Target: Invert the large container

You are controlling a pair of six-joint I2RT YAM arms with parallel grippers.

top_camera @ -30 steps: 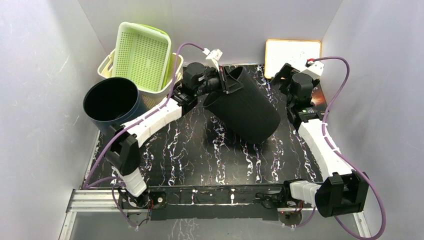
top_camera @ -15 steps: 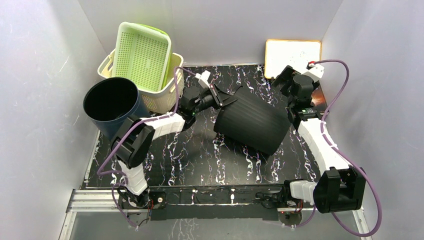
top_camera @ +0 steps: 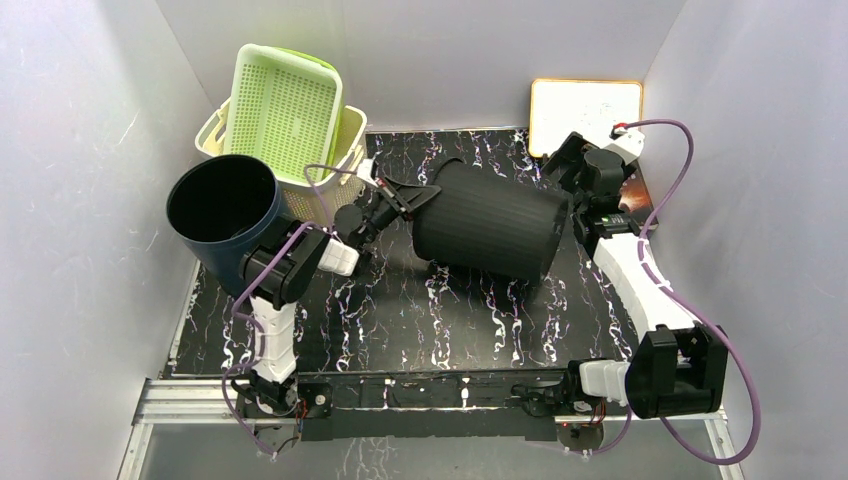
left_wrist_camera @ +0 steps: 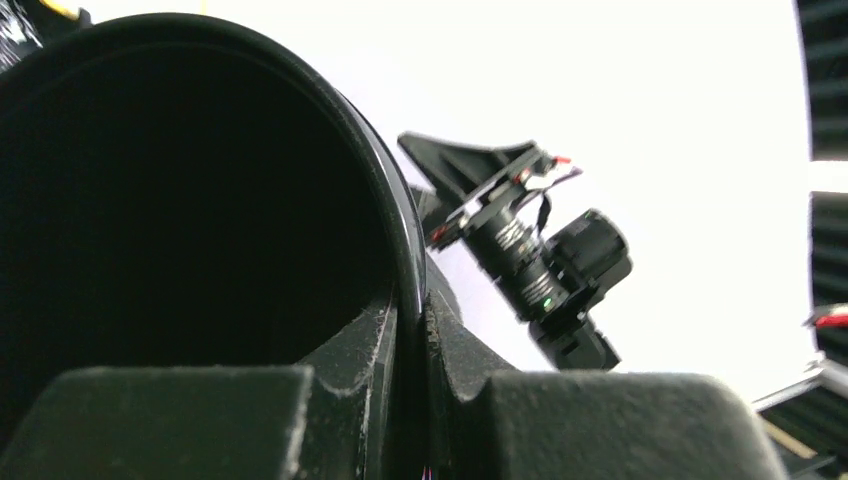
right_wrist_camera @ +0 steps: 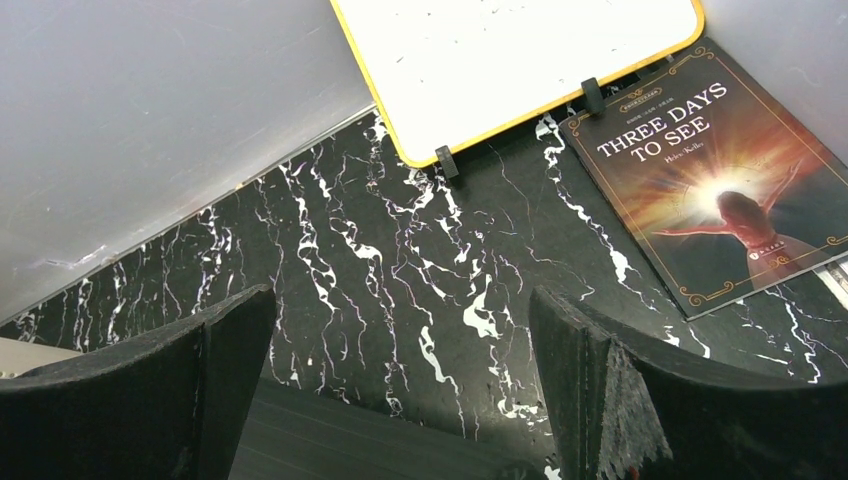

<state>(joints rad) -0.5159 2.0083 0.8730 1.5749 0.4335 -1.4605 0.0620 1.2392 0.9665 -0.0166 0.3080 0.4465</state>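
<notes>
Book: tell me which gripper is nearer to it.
Right. The right gripper hangs open beside the book; the left gripper is far across, clamped on the rim of the black bin.

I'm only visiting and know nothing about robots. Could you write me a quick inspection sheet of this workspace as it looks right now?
Surface: black table with white marble veins; no spills seen.
Job's things: large container, black and ribbed, lying on its side, not yet upside down.
Clutter: dark bucket; green basket standing on edge in a cream basket; whiteboard; book.
Grippers: left pincer clamped on the container's rim; right pincer open, holding nothing.
Cables: purple cables run along both arms.
Surroundings: pale grey walls on three sides.
</notes>
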